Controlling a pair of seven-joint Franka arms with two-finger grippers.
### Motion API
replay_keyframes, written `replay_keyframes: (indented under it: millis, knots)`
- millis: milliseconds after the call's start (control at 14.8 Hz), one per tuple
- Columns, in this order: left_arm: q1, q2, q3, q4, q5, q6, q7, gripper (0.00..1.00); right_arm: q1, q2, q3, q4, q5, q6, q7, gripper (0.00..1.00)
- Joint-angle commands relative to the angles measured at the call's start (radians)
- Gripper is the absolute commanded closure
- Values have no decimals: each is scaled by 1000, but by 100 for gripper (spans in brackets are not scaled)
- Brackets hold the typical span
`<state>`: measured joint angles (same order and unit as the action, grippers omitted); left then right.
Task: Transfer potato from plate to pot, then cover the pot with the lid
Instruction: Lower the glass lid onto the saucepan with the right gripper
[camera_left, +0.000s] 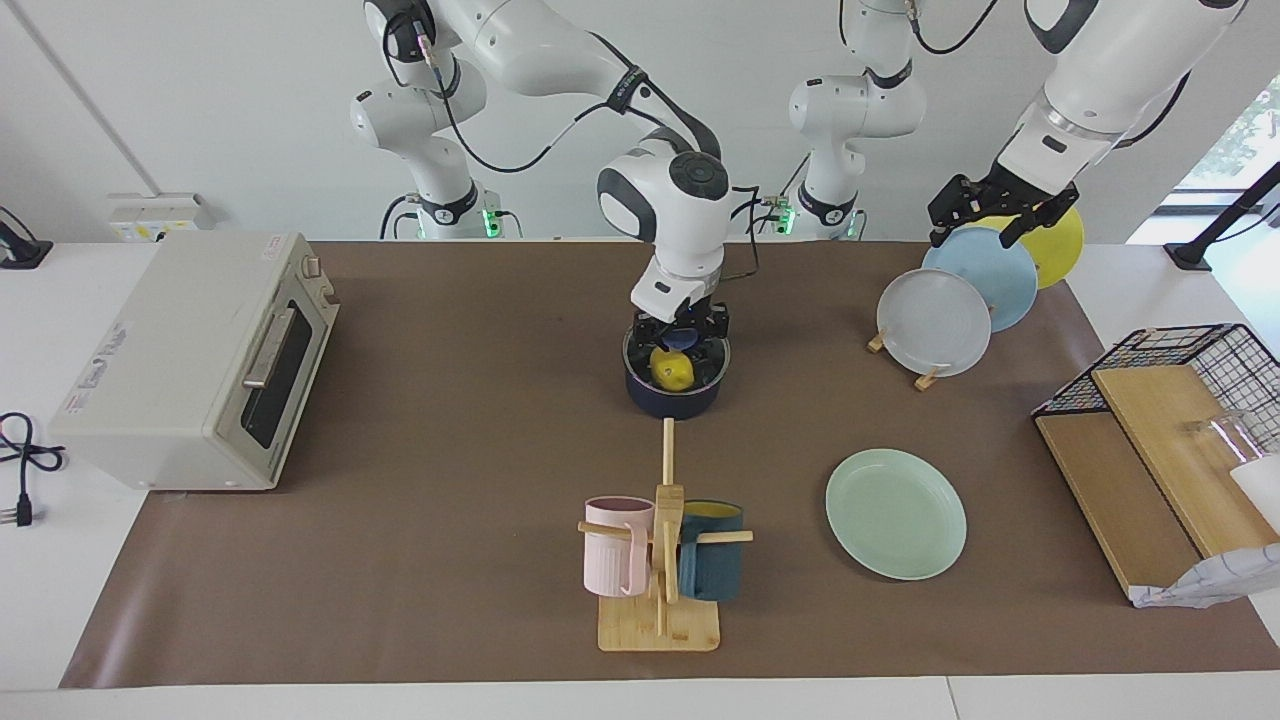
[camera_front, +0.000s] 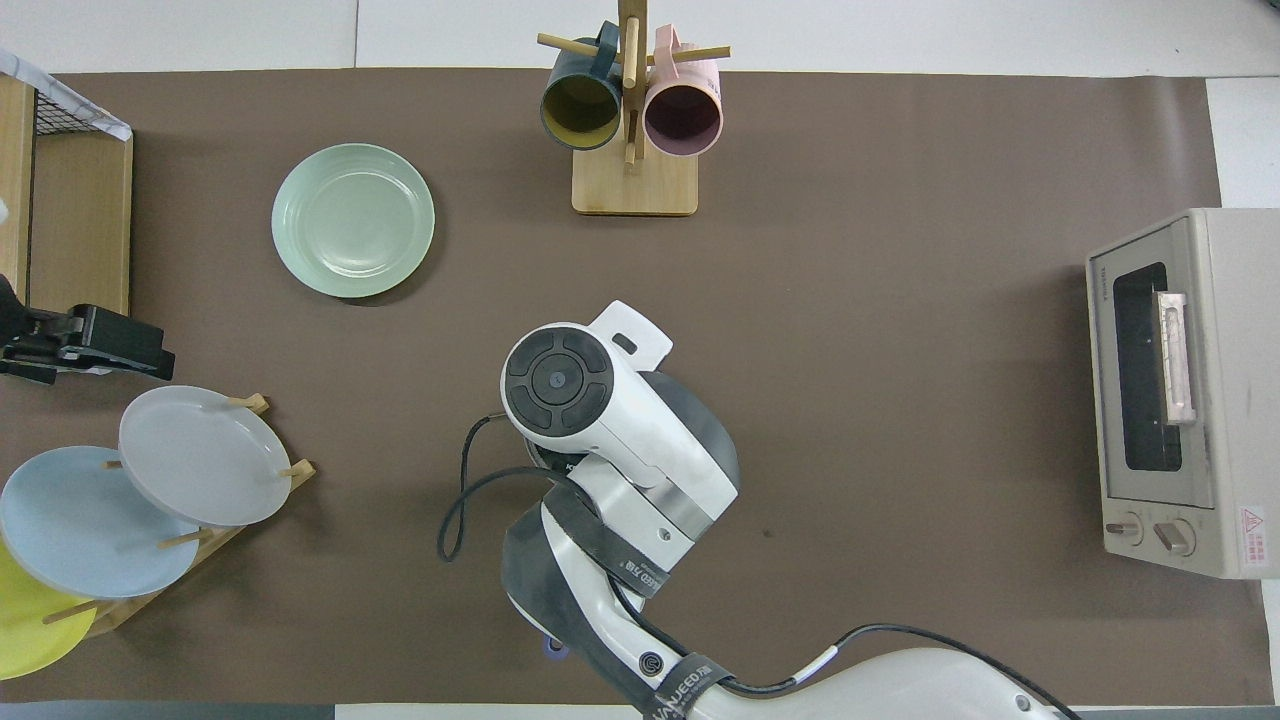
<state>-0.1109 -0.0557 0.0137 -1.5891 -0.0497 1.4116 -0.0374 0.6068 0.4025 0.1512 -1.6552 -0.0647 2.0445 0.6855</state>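
From my station I see the right gripper (camera_left: 681, 331) low over the pot (camera_left: 678, 392), its fingers either side of the lid's blue knob; I cannot tell whether they pinch it or stand clear. The lid (camera_left: 709, 358) sits on the pot's rim, and the potato (camera_left: 671, 369) shows yellow through the glass, inside the pot. In the overhead view the right arm's wrist covers all of this. The plate (camera_left: 896, 513) lies bare, farther from the robots than the pot and toward the left arm's end of the table. The left gripper (camera_left: 992, 209) hangs spread over the upright plates in the rack (camera_left: 929, 377), holding nothing. The band on the right arm reads "VAJEED" as far as I can make out; the toaster oven (camera_front: 1180, 390) carries a small red warning sticker I cannot read.
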Motion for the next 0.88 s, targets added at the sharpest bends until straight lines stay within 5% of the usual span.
replay_keyframes:
  millis: [0,339,407,542,678,814]
  knots:
    - [4,14,-3,29,18,-17,-9,0,-7,-20,11,-43,2,39,14,100]
    - [7,20,-6,35,34,38,-6,0,-4,-27,11,-55,0,46,17,100]
    - [7,20,-8,35,45,41,-4,0,-4,-27,11,-57,-1,58,16,91]
    - [7,14,-11,32,53,52,-4,0,-2,-27,11,-63,-1,71,15,51]
    - [5,13,-9,32,53,53,-5,0,-4,-27,11,-63,-1,72,17,33]
    - [5,10,-9,31,51,53,-7,0,-5,-27,11,-63,-1,74,17,29]
